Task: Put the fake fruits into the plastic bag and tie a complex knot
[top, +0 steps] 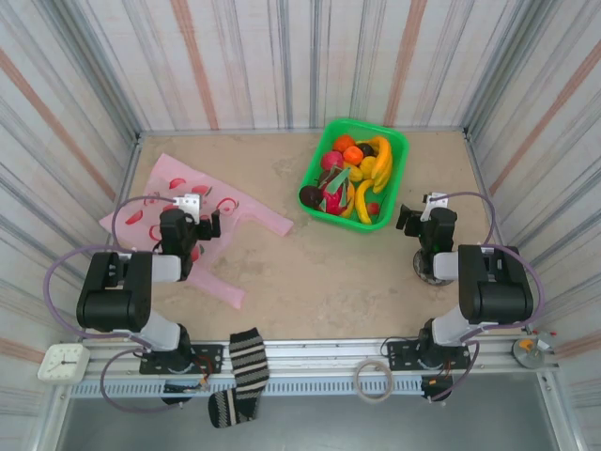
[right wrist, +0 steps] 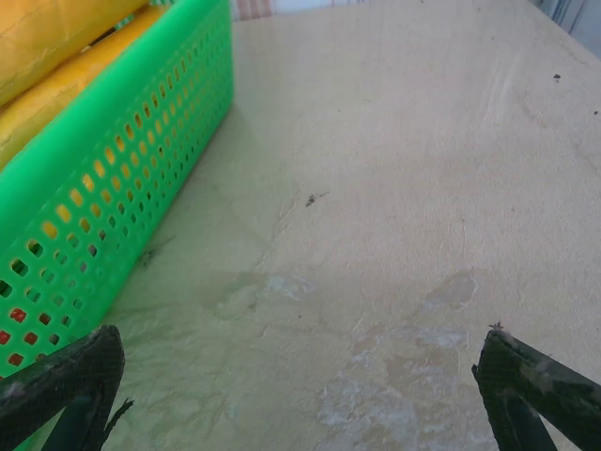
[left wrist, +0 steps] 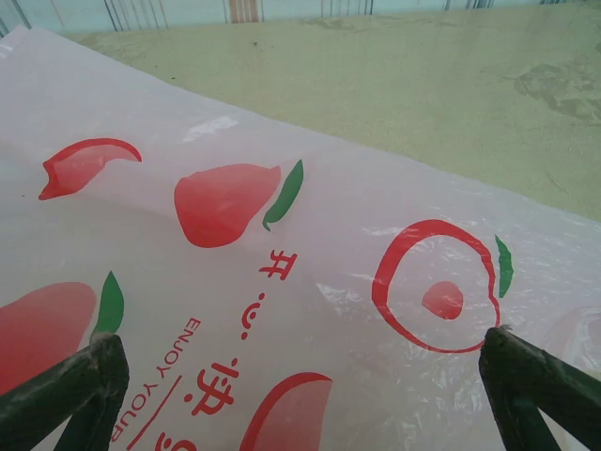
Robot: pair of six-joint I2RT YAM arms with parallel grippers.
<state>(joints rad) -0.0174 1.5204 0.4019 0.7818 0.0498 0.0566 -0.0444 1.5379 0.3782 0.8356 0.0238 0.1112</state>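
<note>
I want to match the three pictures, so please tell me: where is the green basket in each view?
Top external: green basket at upper centre-right, holding the fruits.
Right wrist: its perforated wall along the left side, bananas above.
Left wrist: this camera faces the pink bag instead.
Shared landmark: the beige table, under everything.

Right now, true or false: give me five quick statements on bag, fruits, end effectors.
1. The fake fruits sit in the green basket. True.
2. The plastic bag is knotted shut. False: it lies flat, handles untied.
3. The left end effector is over the bag, jaws open. True.
4. The right end effector holds a banana. False: open and empty, beside the basket.
5. The basket is left of the bag. False: it is to the bag's right.
</note>
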